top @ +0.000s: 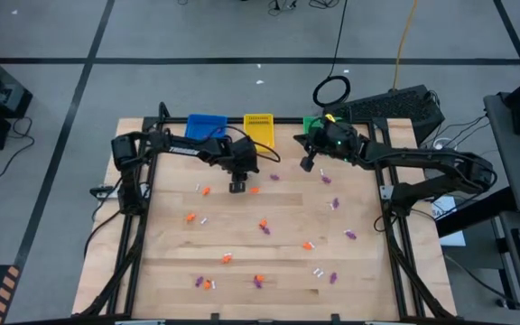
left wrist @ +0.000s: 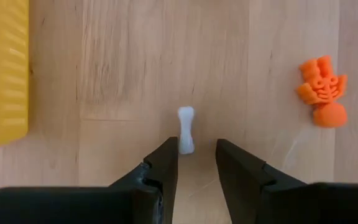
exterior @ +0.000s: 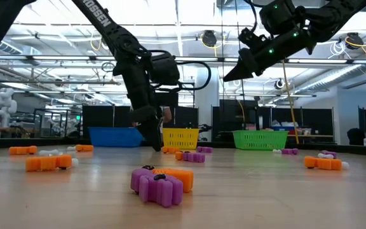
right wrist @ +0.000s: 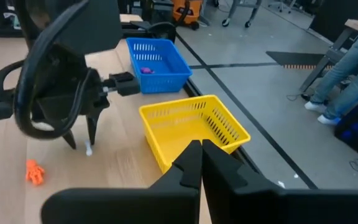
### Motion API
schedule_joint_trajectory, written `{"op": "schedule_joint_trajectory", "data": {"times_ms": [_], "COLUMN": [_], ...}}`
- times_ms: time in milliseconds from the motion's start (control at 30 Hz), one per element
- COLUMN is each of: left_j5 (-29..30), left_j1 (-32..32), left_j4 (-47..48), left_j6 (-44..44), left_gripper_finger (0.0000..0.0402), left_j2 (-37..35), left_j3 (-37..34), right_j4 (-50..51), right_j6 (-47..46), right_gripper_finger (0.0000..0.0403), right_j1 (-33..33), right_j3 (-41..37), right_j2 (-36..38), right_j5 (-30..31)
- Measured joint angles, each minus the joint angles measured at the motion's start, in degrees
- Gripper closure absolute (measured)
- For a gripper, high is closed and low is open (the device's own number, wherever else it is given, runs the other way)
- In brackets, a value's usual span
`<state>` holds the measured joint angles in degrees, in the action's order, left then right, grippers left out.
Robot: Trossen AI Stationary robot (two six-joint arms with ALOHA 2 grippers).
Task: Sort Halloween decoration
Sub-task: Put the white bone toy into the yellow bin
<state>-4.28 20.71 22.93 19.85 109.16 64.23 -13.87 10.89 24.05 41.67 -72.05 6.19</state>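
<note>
On the pale wood-grain worktop (top: 161, 271), the left end effector (left wrist: 196, 163) stands low with its dark fingers apart, straddling the near end of a small white bone-shaped trinket (left wrist: 186, 129) whose long axis runs straight away from the fingers. An orange ribbed skeleton trinket (left wrist: 322, 91) lies apart to one side. Only the right wrist view shows a purple piece (right wrist: 146, 70) inside the blue mesh plastic basket (right wrist: 166, 65). The right end effector (right wrist: 199, 158), fingers together, hangs above the open worktop.
</note>
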Motion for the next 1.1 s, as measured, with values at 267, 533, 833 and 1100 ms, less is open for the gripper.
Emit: {"op": "schedule_joint_trajectory", "data": {"times_ms": [267,533,833,1100], "left_j5": [-1.9,-2.3,-3.0,-3.0], "left_j1": [0.0,-0.2,-1.0,-1.8], "left_j4": [-1.1,-1.8,-0.7,-5.0], "left_j6": [0.1,-4.4,-7.0,1.7], "left_gripper_finger": [0.0348,0.0381,0.03,0.0272], "left_j2": [0.1,-0.3,-1.8,-0.6], "left_j3": [-0.2,-0.3,0.3,0.5], "right_j4": [-1.1,-1.2,-1.1,-1.1], "right_j6": [0.1,-0.1,-0.1,-0.1], "right_gripper_finger": [0.0403,0.0403,0.0403,0.0403], "right_j1": [0.0,0.0,0.0,0.0], "right_j3": [0.0,0.0,0.0,0.0], "right_j2": [0.0,0.0,0.0,0.0], "right_j5": [-0.1,-0.2,-0.2,-0.2]}}
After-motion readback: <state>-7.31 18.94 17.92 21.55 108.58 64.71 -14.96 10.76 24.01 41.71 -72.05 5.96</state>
